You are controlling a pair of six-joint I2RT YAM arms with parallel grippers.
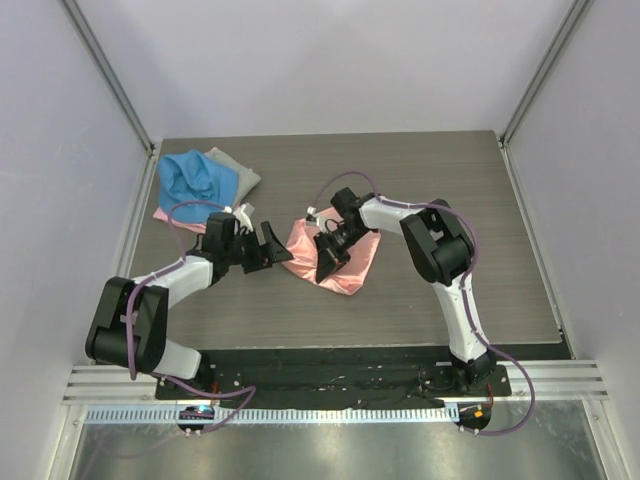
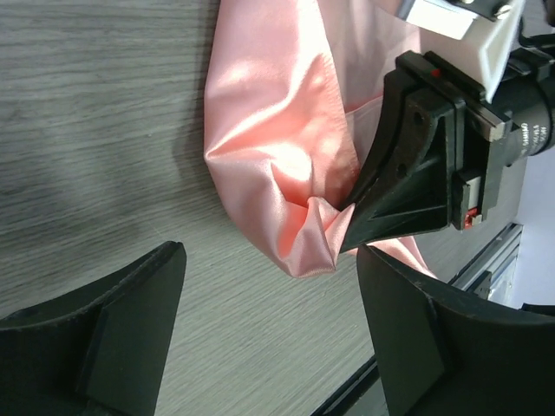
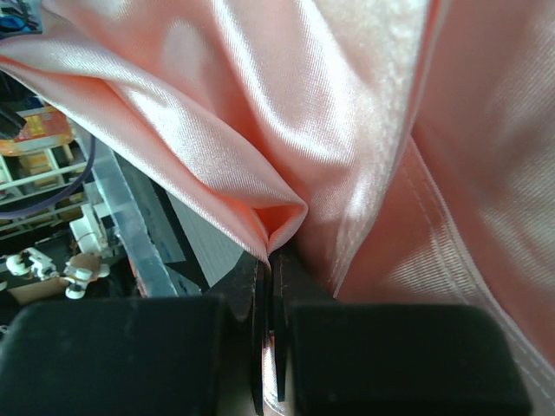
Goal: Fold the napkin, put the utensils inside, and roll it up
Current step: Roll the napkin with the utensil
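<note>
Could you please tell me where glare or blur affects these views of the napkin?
Right wrist: bright sheen streaks the napkin, the near jaws blurred. Left wrist: folds sharp, one highlight, foreground jaws slightly soft. Top external: even light, faint shadows on the table.

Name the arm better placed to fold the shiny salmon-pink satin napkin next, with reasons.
Right arm. The right gripper is shut on a pinched fold of the shiny salmon-pink satin napkin; the left gripper stands open beside it, holding nothing.
</note>
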